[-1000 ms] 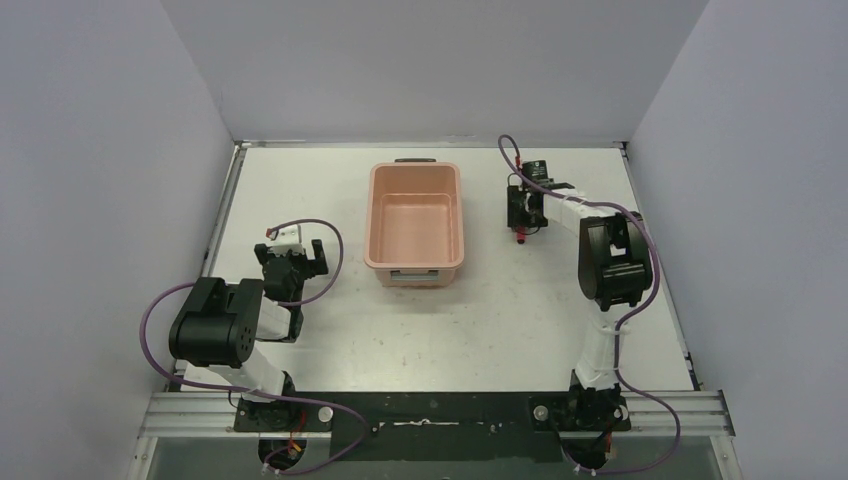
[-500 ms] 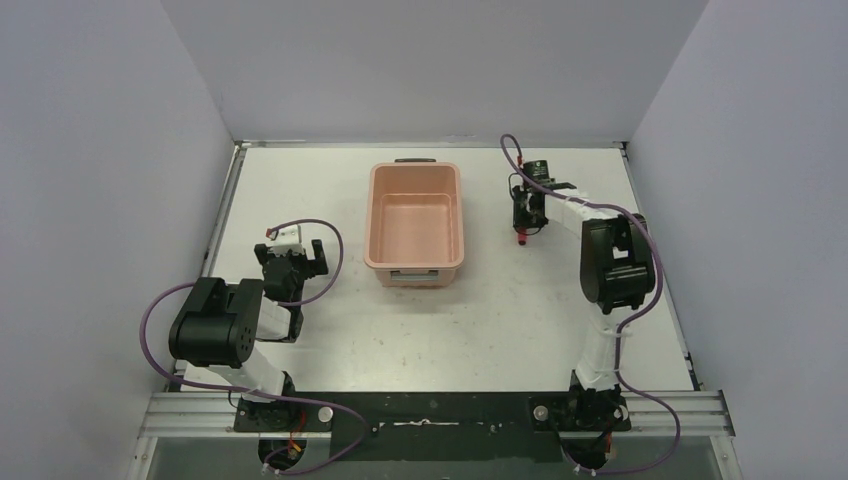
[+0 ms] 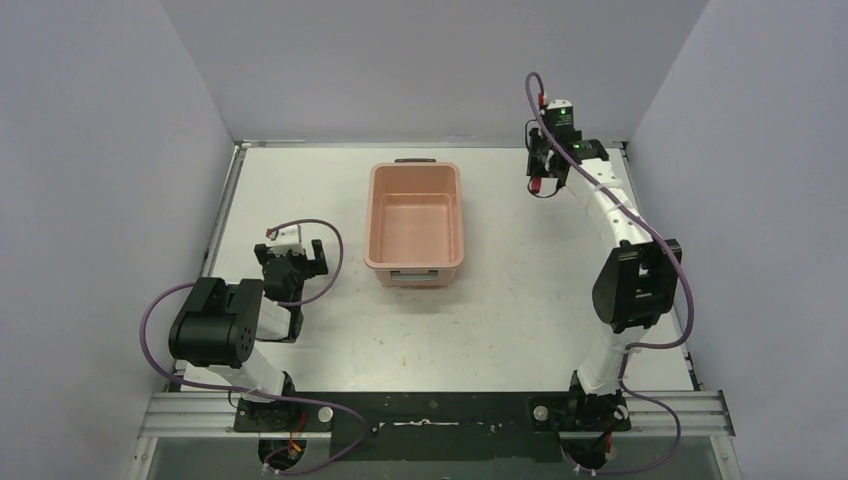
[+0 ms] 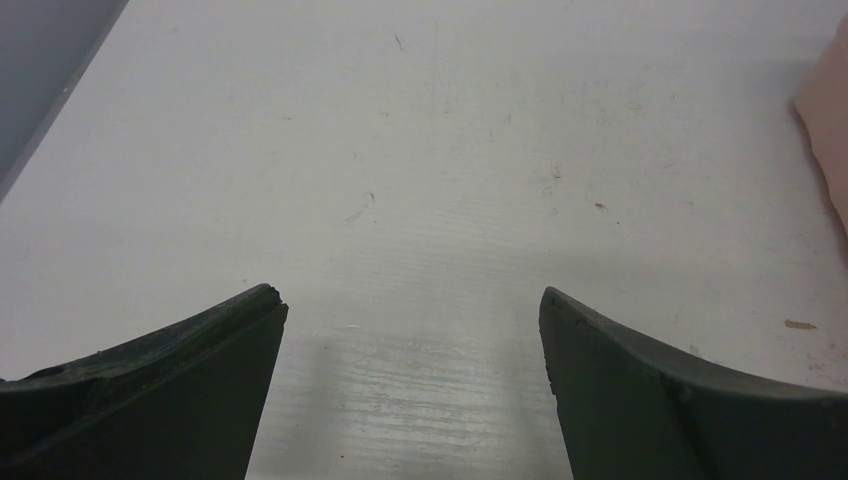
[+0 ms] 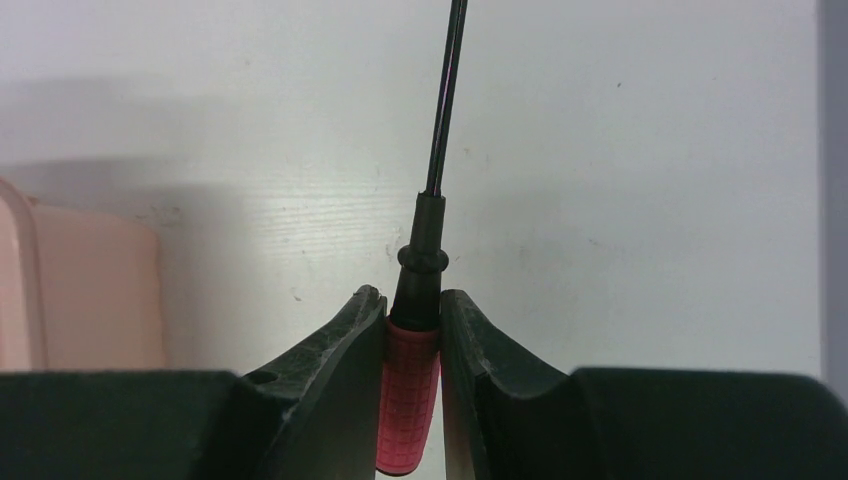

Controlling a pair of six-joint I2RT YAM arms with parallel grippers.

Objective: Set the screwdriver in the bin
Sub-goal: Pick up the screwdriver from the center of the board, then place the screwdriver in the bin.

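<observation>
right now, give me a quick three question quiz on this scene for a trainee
1. True or false: the left pincer is open with nothing between its fingers.
2. Where does the right pincer clamp the small screwdriver with red handle and slim black shaft? A) the red handle B) the black shaft C) the tip
3. Fill in: the rectangular salmon-pink plastic bin holds ____.
Key: 1 true; 2 A; 3 nothing.
</observation>
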